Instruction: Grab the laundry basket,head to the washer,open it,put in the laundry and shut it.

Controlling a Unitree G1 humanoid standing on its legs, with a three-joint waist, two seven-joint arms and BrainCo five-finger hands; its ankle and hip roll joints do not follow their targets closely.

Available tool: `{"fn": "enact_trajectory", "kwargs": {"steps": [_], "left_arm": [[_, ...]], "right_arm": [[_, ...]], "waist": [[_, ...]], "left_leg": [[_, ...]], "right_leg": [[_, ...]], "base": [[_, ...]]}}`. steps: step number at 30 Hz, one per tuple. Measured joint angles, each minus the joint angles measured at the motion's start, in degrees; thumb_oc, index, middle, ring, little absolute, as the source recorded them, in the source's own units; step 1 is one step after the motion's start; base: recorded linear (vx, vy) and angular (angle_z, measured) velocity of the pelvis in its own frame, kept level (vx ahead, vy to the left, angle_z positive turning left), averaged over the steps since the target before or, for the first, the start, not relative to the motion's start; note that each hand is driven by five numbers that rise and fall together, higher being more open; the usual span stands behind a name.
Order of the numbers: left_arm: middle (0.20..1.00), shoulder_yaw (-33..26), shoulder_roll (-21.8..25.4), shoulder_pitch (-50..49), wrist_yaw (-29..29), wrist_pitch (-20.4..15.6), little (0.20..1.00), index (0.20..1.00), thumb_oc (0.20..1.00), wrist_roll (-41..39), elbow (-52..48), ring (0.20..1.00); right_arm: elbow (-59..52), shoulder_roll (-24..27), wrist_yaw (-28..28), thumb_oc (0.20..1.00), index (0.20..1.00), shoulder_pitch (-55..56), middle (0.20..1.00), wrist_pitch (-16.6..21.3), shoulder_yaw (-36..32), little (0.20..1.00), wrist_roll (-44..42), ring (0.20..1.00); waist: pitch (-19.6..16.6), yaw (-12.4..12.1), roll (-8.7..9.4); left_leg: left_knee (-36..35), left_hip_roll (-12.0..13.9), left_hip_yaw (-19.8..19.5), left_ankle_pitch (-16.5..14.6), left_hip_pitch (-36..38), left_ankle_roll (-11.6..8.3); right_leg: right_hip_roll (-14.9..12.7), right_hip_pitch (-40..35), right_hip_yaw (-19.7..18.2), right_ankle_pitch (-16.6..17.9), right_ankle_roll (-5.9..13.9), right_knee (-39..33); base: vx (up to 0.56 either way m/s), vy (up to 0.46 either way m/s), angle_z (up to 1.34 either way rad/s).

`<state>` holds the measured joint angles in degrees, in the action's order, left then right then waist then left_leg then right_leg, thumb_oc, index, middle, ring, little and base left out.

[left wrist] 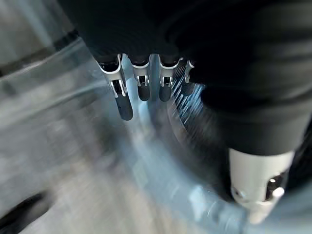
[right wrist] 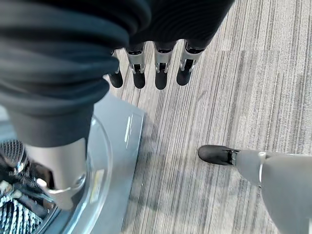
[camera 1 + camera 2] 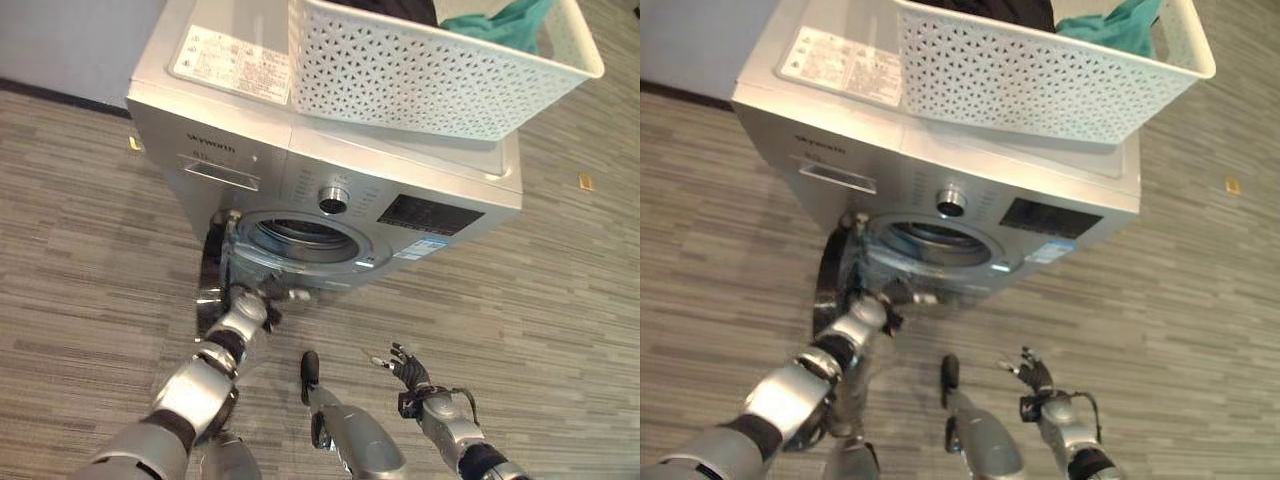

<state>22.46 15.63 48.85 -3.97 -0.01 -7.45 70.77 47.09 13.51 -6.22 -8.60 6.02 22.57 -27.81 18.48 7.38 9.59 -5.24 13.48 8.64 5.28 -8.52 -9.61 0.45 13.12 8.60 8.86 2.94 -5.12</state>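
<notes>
The left robot hand (image 3: 247,312) sits at the rim of the washer's door (image 3: 214,285), fingers spread open, likely swinging it open; blur leaves the contact uncertain. The right robot hand (image 3: 410,370) hangs released, fingers spread, below the washer (image 3: 330,170). The laundry basket (image 3: 430,75) rests on top of the washer, clothes (image 3: 500,22) inside, freeing both hands. A label sheet (image 3: 232,62) near the washer's top corner is unreadable.

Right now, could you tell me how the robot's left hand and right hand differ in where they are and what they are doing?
The left hand is raised to the washer's door, which stands open at the drum opening; the right hand hangs lower, over the floor, away from the washer. The left hand touches the door; the right hand touches nothing, fingers spread. Neither holds the laundry basket, which sits on the washer.
</notes>
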Motion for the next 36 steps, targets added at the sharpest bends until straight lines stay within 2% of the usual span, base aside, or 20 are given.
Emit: {"fn": "enact_trajectory", "kwargs": {"steps": [4, 7, 8, 12, 15, 22, 27, 29, 32, 36], "left_arm": [[1.0, -5.11, 7.07, -0.01, -2.07, -2.48, 1.0, 1.0, 1.0, -4.31, -2.38, 1.0], [1.0, -7.35, 6.85, -3.02, -2.66, -2.75, 1.0, 1.0, 1.0, -8.49, -2.84, 1.0], [1.0, -10.29, 6.43, -4.55, -2.73, -3.08, 1.0, 1.0, 1.0, -10.7, -4.0, 1.0], [1.0, -12.76, 6.77, -9.7, -3.98, -3.18, 1.0, 1.0, 1.0, -15.22, -4.56, 1.0], [1.0, -12.72, 7.08, -11.68, -4.75, -3.16, 1.0, 1.0, 1.0, -16.43, -4.21, 1.0], [1.0, -12.51, 8.21, -15.51, -4.63, -3.18, 1.0, 1.0, 1.0, -17.31, -6.32, 1.0], [1.0, -8.62, 7.6, -17.37, -3.96, -3.23, 1.0, 1.0, 1.0, -17.28, -7.28, 1.0], [1.0, -6.12, 8.26, -14.85, -3.61, -3.04, 1.0, 1.0, 1.0, -16.17, -5.04, 1.0], [1.0, -5.34, 9.78, -9.06, -3.61, -2.65, 1.0, 1.0, 1.0, -12.44, 1.12, 1.0], [1.0, -9.37, 16.64, -1.84, -6.31, -1.8, 1.0, 1.0, 1.0, -11.83, 5.5, 1.0]], "right_arm": [[1.67, 1.41, -0.04, 1.0, 1.0, 1.0, 1.0, 1.11, -0.81, 1.0, -0.65, 1.0], [2.63, 1.89, 0.0, 1.0, 1.0, 1.83, 1.0, 1.25, -1.21, 1.0, -0.65, 1.0], [2.95, 1.83, -0.01, 1.0, 1.0, 1.86, 1.0, 1.35, -1.33, 1.0, -0.66, 1.0], [3.67, 1.53, 0.07, 1.0, 1.0, 3.21, 1.0, 1.48, -3.15, 1.0, -0.73, 1.0], [3.85, 1.5, 0.19, 1.0, 1.0, 3.95, 1.0, 1.54, -3.48, 1.0, -0.78, 1.0], [3.74, 1.22, 1.32, 1.0, 1.0, 3.94, 1.0, 1.45, -4.12, 1.0, -0.75, 1.0], [3.74, 1.22, 1.42, 1.0, 1.0, 3.48, 1.0, 1.44, -4.94, 1.0, -0.78, 1.0], [3.74, 1.42, 1.36, 1.0, 1.0, 3.31, 1.0, 1.49, -4.7, 1.0, -0.84, 1.0], [3.09, 1.62, 1.35, 1.0, 1.0, 3.16, 1.0, 1.49, -4.35, 1.0, -0.88, 1.0], [-0.32, 1.74, 1.26, 1.0, 1.0, 2.99, 1.0, 2.28, -2.55, 1.0, -2.09, 1.0]], "waist": [[0.54, 0.2, -0.81], [0.58, 0.21, -0.87], [0.59, 0.2, -0.88], [0.6, -0.86, -0.91], [0.62, -2.24, -0.93], [0.58, -3.49, -0.99], [0.59, -3.52, -1.06], [0.6, -3.56, -1.07], [0.7, -3.31, -0.83], [1.87, -2.0, 1.39]], "left_leg": [[0.0, 0.95, -0.34, -0.01, -0.67, -0.22], [-0.02, 0.91, -0.23, -0.12, -0.48, -0.39], [-0.02, 0.83, -0.25, -0.15, -0.28, -0.43], [-0.05, 0.6, -0.88, -0.33, 1.12, -0.51], [-0.06, 0.16, -1.52, -0.2, 0.94, -0.55], [-0.07, -0.62, -1.84, 0.02, 1.6, -0.36], [-0.06, -0.94, -1.95, 0.08, 0.91, -0.2], [-0.05, -0.99, -2.14, 0.4, -0.32, -0.03], [-0.06, -0.9, -2.77, 0.91, -1.94, -0.07], [-0.06, -0.07, -3.44, 1.5, -3.77, -0.93]], "right_leg": [[0.88, 0.56, 0.52, 0.1, -0.3, 0.04], [0.77, 0.49, 0.74, 0.33, -0.61, 0.06], [0.67, 0.26, 0.86, 0.34, -0.62, 0.06], [0.45, -1.43, 1.33, 0.23, -0.56, 0.03], [0.02, -1.56, 1.35, -0.15, -0.86, 0.02], [-0.75, -2.45, 1.36, -0.65, -0.58, -0.44], [-1.04, -1.79, 1.47, 0.1, -1.01, -0.04], [-1.05, -0.71, 1.51, 0.39, -1.09, -0.32], [-0.9, 0.68, 1.79, 0.39, -1.01, -0.29], [-0.18, 2.28, 2.47, 0.55, -0.88, -0.46]], "base": [[-0.01, -0.014, 0.01], [0.0, 0.0, -0.02], [0.0, 0.009, 0.05], [0.0, 0.014, 0.07], [0.01, 0.04, 0.09], [0.01, 0.051, 0.03], [-0.04, 0.013, 0.01], [-0.04, -0.012, 0.04], [-0.02, -0.024, 0.07], [-0.01, -0.023, 0.02]]}}
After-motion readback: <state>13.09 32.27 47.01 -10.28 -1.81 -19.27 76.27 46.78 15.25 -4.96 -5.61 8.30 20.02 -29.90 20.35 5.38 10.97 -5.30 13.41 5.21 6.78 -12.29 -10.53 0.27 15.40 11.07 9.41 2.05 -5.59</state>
